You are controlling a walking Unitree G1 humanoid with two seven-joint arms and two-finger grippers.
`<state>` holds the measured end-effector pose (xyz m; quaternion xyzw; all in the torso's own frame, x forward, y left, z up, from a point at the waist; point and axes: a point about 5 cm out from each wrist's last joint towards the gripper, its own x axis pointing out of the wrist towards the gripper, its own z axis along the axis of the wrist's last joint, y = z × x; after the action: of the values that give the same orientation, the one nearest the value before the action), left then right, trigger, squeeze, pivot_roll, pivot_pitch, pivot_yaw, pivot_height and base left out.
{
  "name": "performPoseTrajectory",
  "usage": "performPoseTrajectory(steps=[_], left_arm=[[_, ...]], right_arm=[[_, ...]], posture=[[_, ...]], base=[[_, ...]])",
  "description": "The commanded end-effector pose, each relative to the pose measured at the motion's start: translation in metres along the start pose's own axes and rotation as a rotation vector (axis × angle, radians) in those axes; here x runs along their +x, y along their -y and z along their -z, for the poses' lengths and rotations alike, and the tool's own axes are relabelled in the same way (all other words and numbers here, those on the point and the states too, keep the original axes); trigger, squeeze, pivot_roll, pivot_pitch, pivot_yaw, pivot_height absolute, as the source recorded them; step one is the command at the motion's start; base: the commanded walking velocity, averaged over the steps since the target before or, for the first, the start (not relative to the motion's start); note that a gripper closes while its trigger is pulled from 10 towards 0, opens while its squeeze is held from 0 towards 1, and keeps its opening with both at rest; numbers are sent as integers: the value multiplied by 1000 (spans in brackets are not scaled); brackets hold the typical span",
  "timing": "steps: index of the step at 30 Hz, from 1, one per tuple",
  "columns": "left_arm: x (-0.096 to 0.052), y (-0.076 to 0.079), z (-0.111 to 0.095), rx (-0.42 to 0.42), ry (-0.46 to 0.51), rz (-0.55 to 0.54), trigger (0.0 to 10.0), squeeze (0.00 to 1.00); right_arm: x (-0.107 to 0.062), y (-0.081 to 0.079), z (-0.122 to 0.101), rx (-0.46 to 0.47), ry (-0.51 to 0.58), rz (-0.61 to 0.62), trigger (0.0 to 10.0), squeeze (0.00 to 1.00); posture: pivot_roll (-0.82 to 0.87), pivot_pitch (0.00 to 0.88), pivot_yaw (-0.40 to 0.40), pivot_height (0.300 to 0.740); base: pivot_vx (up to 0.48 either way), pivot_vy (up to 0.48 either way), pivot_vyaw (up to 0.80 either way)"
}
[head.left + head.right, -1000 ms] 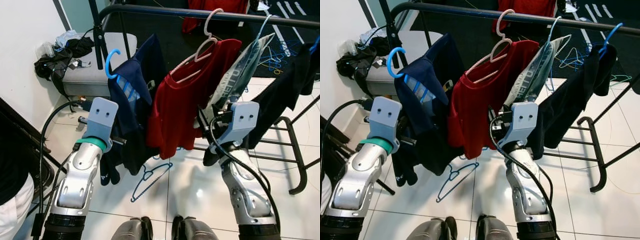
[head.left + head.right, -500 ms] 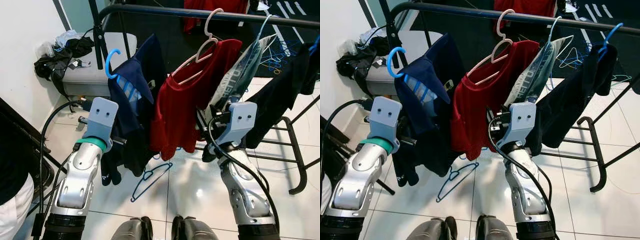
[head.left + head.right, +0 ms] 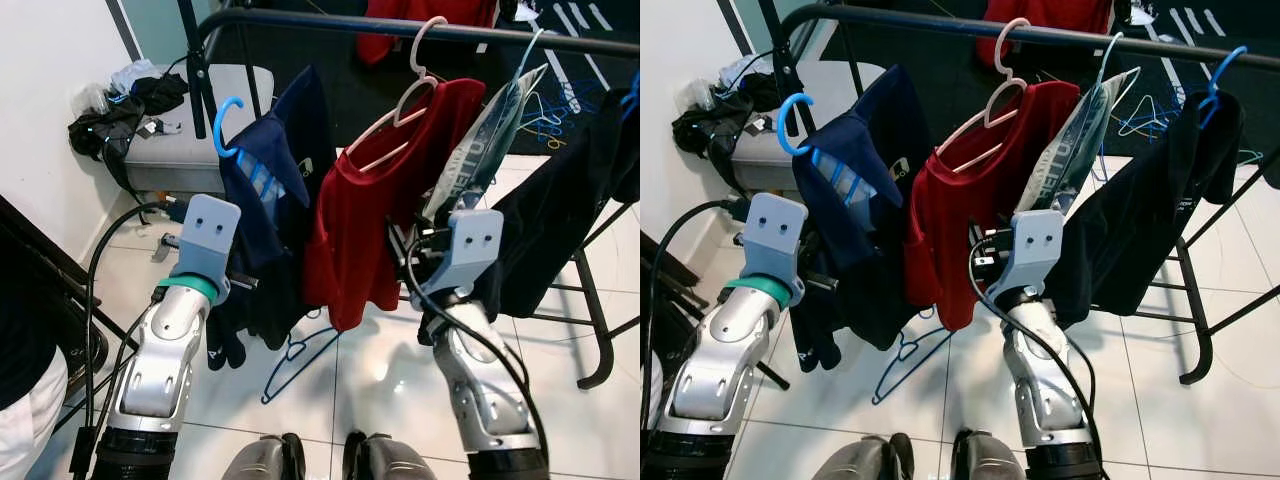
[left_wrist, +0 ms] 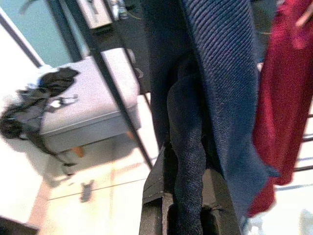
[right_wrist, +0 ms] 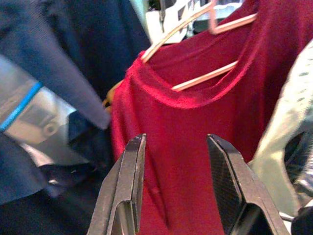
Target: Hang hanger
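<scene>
Left gripper (image 4: pixel 188 215) is clenched on the dark hem of the navy garment (image 3: pixel 270 190), apparently to steady it. Its blue hanger (image 3: pixel 226 125) is off the rail (image 3: pixel 400 25), hook upward, tilted, shoulders running roughly left-right. Red shirt (image 3: pixel 380 200) hangs on the rail; right gripper (image 5: pixel 178 196) is released before it.

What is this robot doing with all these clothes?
It is standing at a black clothes rail hung with garments. Its left gripper is shut on a navy shirt whose blue hanger is not hooked on the rail. Its right gripper is open, its fingers pointing at a red shirt on a pink hanger that is hooked on the rail. A spare blue hanger lies on the tiled floor.
</scene>
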<state>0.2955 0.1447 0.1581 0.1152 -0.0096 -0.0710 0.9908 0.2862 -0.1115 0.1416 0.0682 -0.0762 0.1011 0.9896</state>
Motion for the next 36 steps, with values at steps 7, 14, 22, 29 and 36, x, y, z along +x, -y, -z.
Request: performPoseTrajectory(steps=[7,14,22,29,36], left_arm=[[-12,9,25,-100,-149,79,10000,0],[-13,-2,44,-258,-283,-7,10000,0],[2,-9,11,-212,-73,-127,10000,0],[3,0,-6,-182,-31,-63,10000,0],[3,8,-21,-93,35,12,10000,0]], right_arm=[[-4,2,19,-63,-40,-16,10000,0],[-3,5,20,-79,-36,-12,10000,0],[4,4,17,-80,-19,-51,10000,0],[8,4,12,-86,-4,-66,10000,0],[11,9,6,-89,29,-36,10000,0]], posture=[[-63,30,74,740],[-61,25,74,740],[-58,37,-1,740],[-62,41,-11,740],[-72,48,19,740]], base=[[0,0,0],[0,0,0],[0,0,0],[0,0,0],[0,0,0]])
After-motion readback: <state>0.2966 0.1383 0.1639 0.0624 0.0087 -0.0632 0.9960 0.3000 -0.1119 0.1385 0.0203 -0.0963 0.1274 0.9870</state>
